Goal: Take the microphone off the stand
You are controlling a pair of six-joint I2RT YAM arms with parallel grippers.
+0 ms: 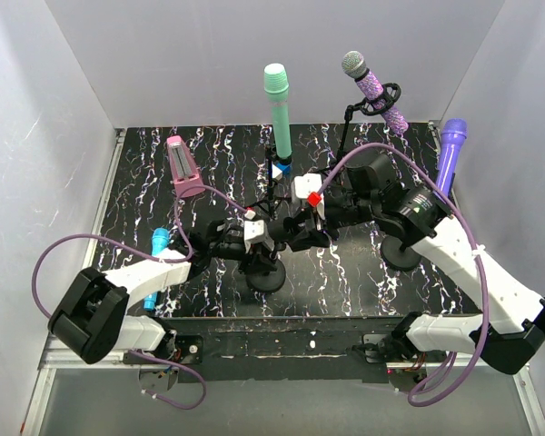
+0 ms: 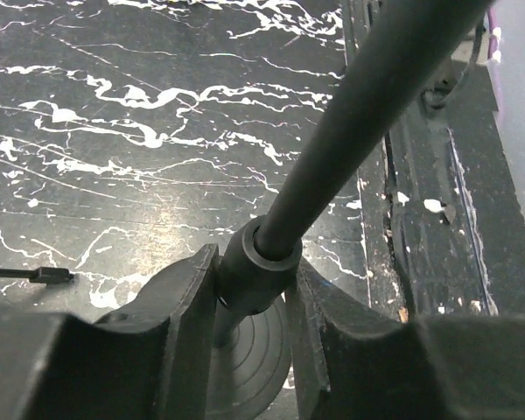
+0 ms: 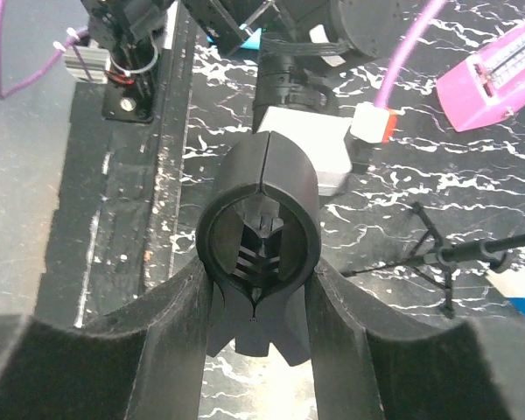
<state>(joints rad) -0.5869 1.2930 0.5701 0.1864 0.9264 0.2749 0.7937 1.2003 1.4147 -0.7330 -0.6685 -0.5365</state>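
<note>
A black microphone stand with a round base (image 1: pixel 266 273) stands at the front middle of the table. My left gripper (image 1: pixel 252 238) is shut on the stand's pole (image 2: pixel 359 122), at the collar (image 2: pixel 258 271) just above the base (image 2: pixel 249 359). My right gripper (image 1: pixel 302 227) is shut on the stand's black ring clip (image 3: pixel 261 188), one finger on each side. The clip is empty and I can see through it. A blue microphone (image 1: pixel 154 265) lies on the table beside my left arm.
A green microphone (image 1: pixel 278 104) stands on a tripod stand (image 3: pixel 437 258) behind my grippers. A glittery purple microphone (image 1: pixel 374 89) sits in a stand at back right. A purple microphone (image 1: pixel 449 153) stands at right, and a pink one (image 1: pixel 183 166) at back left.
</note>
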